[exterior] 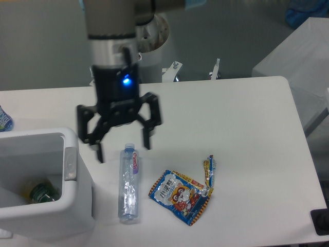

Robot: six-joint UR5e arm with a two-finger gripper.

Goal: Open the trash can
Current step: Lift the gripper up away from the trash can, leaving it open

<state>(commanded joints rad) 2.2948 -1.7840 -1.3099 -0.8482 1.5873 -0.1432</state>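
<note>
Your gripper [124, 149] hangs above the table [231, 118] with its two black fingers [147, 135] spread wide apart. It holds nothing. A small blue light glows on its body.

The trash can [77, 206] sits at the left front corner of the table, down and to the left of your gripper. Your gripper is just beside it but not touching it. The left finger tip is near the can's right rim, close to the grey tab [70, 163] on that rim. The top of the can is open and you can look inside. A green bottle [42, 193] lies at the bottom.

A clear plastic bottle [129, 184] lies flat on the table right under your gripper, next to the can. A blue snack bag [179, 196] lies to the right of that bottle.
</note>
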